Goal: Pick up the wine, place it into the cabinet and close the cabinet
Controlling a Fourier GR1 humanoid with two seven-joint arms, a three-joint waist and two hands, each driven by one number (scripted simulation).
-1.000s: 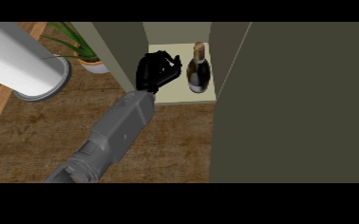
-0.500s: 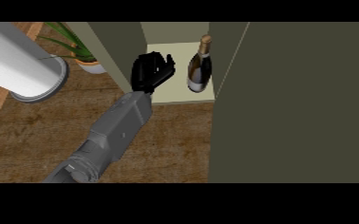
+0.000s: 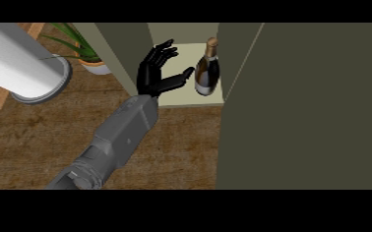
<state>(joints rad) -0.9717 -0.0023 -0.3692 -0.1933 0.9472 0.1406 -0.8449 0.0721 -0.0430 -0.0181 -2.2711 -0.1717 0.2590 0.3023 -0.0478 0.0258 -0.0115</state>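
The wine bottle (image 3: pixel 207 73), dark glass with a gold neck and a pale label, stands upright on the cream shelf of the cabinet (image 3: pixel 181 100), close to its right wall. My left hand (image 3: pixel 154 76) is just left of the bottle at the cabinet's opening. It is open with its fingers spread upward, and the thumb points toward the bottle without touching it. The cabinet door (image 3: pixel 305 108), a large olive panel, stands open at the right. My right hand does not show.
A big white cylinder (image 3: pixel 25 64) on a grey round base leans in at the far left. A potted plant (image 3: pixel 85 56) stands behind it, beside the cabinet's left wall. The wooden counter (image 3: pixel 44 132) spreads below.
My left hand has opened its fingers. The bottle stays upright on the shelf.
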